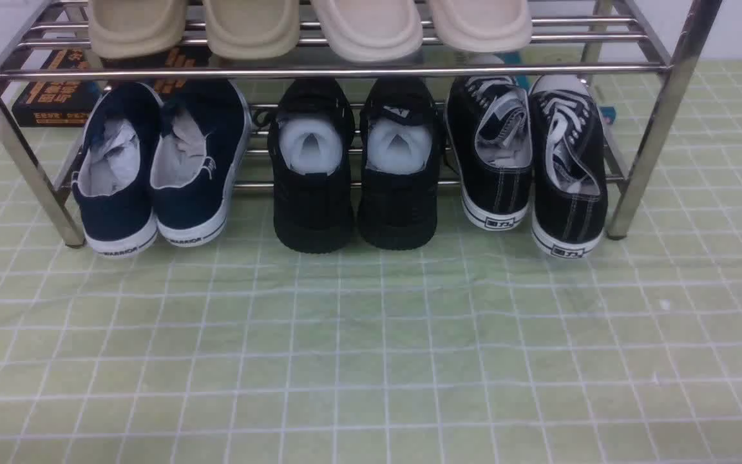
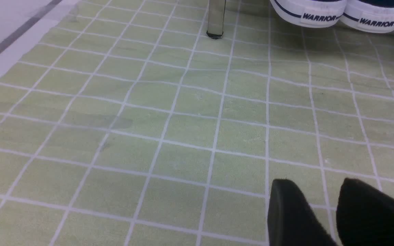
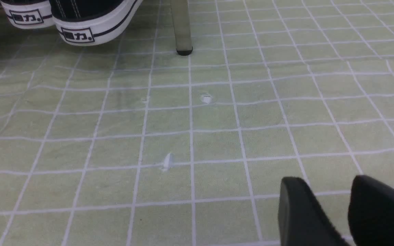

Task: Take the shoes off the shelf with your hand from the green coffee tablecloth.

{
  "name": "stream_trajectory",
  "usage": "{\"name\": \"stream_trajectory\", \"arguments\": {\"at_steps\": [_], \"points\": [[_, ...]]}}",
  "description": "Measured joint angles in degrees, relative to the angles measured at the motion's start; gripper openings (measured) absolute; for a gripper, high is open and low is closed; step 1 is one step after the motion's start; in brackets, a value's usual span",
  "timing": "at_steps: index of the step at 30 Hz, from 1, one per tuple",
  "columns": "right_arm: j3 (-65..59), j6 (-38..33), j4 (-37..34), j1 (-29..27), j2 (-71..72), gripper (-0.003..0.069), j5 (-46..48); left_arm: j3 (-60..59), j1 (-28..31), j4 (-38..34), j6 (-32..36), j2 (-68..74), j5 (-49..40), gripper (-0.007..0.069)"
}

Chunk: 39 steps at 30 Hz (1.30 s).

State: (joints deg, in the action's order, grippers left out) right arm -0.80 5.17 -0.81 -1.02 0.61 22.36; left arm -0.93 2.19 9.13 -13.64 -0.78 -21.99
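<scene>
The shoes [image 1: 529, 174], black canvas low-tops with white laces and white-striped soles, stand at the right end of the lower tier of the chrome shelf [image 1: 345, 69], heels toward me. Their heels show in the right wrist view [image 3: 87, 27], beside a shelf leg [image 3: 181, 30]. The shelf stands on the green coffee tablecloth [image 1: 371, 348]. My left gripper [image 2: 315, 182] hovers over bare cloth, its two black fingertips apart, empty. My right gripper [image 3: 323, 181] does the same, well short of the shoes. Neither gripper shows clearly in the front view. Each robotic hand is in its own wrist view.
Navy WARRIOR slip-ons [image 1: 158, 167] sit at the left of the lower tier, their heels near the left gripper's view [image 2: 340, 15]. All-black mesh sneakers [image 1: 355, 174] sit in the middle. Beige slippers [image 1: 306, 26] fill the upper tier. A dark box [image 1: 55, 90] lies behind. The cloth's edge [image 2: 15, 51] runs at the left.
</scene>
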Motion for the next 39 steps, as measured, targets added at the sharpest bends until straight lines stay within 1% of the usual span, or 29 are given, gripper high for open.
{"name": "stream_trajectory", "arguments": {"at_steps": [32, 34, 35, 36, 37, 38, 39], "points": [[0.0, 0.4, -0.6, 0.0, 0.0, 0.0242, 0.0, 0.0, 0.0, 0.0, 0.0, 0.0, 0.0, 0.0242], [0.0, 3.9, -4.5, 0.0, 0.0, 0.0242, -0.3, 0.0, 0.0, 0.0, 0.0, 0.0, 0.0, 0.0242], [0.0, 3.9, -5.3, 0.0, 0.0, 0.0242, -0.3, 0.0, 0.0, 0.0, 0.0, 0.0, 0.0, 0.0242], [0.0, 9.8, -12.9, 0.0, 0.0, 0.0242, -0.5, 0.0, 0.0, 0.0, 0.0, 0.0, 0.0, 0.0242], [-0.1, 13.5, -18.2, 0.0, 0.0, 0.0242, -0.5, 0.0, 0.0, 0.0, 0.0, 0.0, 0.0, 0.0242], [-0.3, 16.3, -22.3, 0.0, 0.0, 0.0242, -0.7, 0.0, 0.0, 0.0, 0.0, 0.0, 0.0, 0.0242], [-0.3, 16.9, -23.3, 0.0, 0.0, 0.0242, -0.7, 0.0, 0.0, 0.0, 0.0, 0.0, 0.0, 0.0242]]}}
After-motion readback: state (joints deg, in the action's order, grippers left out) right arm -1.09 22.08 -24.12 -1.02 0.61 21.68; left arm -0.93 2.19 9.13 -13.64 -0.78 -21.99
